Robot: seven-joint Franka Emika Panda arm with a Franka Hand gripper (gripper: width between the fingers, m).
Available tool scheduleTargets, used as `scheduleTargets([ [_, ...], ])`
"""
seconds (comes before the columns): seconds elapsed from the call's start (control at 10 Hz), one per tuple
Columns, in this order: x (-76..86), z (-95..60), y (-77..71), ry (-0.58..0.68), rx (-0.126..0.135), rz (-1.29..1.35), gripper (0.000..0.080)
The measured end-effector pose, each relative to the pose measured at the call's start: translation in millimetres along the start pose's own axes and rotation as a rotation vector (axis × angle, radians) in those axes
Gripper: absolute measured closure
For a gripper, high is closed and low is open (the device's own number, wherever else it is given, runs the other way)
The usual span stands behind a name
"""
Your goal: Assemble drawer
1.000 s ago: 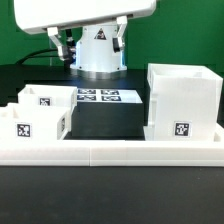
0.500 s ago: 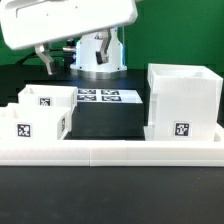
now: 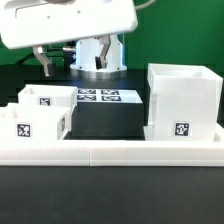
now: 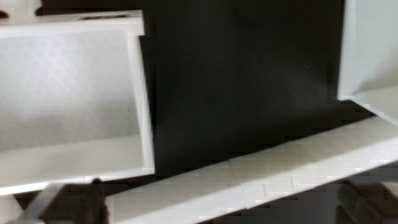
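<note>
The large white boxy casing [image 3: 183,100] stands at the exterior view's right, open side up, with a tag on its front. Two small white trays [image 3: 42,99] [image 3: 30,126] stand at the left, each with a tag. My gripper [image 3: 70,58] hangs high above the left part of the table, over the trays, open and empty. In the wrist view one tray [image 4: 71,100] shows from above as an open box, the casing's edge [image 4: 374,50] lies at the far side, and my dark fingertips [image 4: 64,205] frame the gripper [image 4: 214,205] wide apart.
A long low white rail [image 3: 110,151] runs across the front of the parts and shows as a diagonal bar in the wrist view [image 4: 267,175]. The marker board [image 3: 100,96] lies flat behind, near the robot base [image 3: 97,60]. The table top is black.
My gripper has moved toward the exterior view's left and a little lower, still open. The casing and trays have not moved.
</note>
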State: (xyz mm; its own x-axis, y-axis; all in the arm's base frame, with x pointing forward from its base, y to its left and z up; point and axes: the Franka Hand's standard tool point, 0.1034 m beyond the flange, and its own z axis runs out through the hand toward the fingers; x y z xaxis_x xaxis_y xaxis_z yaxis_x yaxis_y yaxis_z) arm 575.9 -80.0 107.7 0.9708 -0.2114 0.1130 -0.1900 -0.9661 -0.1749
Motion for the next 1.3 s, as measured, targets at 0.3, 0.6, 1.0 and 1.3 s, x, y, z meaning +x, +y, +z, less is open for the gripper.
scheduleTargets([
  [0.3,-4.6,20.0,-2.3,0.014,-0.051,-0.075,0.0151],
  [0.6,-6.6,28.6,3.0,0.015,-0.056,-0.071,0.0151],
  [1.0,-6.8,25.8,4.2,-0.03,-0.037,-0.057,0.0151],
  [1.3,-16.9,41.8,25.4,-0.074,-0.046,-0.024,0.0151],
])
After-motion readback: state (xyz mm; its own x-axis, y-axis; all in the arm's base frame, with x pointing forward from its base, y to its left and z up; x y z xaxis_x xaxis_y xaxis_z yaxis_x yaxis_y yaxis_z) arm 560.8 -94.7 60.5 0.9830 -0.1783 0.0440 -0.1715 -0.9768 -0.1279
